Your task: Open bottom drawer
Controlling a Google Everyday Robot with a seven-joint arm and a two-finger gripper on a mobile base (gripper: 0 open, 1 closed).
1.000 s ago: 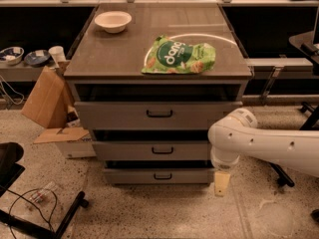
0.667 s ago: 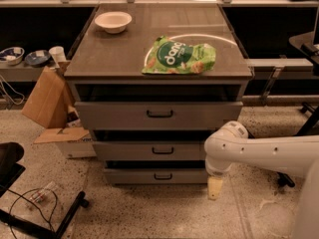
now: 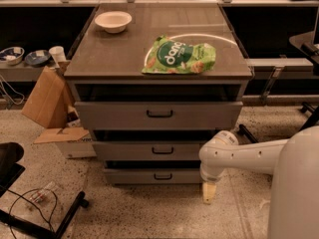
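Arm [image 3: 249,156] has swung left and dropped a bit since the earlier frames, so the gripper [image 3: 209,192] now hangs lower and closer to the cabinet, pointing straight down at the speckled floor [image 3: 149,213]. It sits just beside the right end of the bottom drawer [image 3: 134,176], off to the right of the drawer's small black handle [image 3: 163,176] and not on it; contact with the drawer front can't be confirmed. Can't tell whether the jaws are wide or narrow. Bottom drawer is the lowest and narrowest of three grey fronts, under the middle drawer [image 3: 124,151] and the top drawer [image 3: 114,115], with dark gaps showing above each front. On the counter [image 3: 109,59] lie a green snack bag [image 3: 179,57] near the front right and a white bowl [image 3: 113,21] at the back left, well apart. Left of the cabinet, a cardboard box [image 3: 46,96] leans by it, with a flattened flap on the floor. Black chair base [image 3: 55,220] and a cable in the lower left corner.
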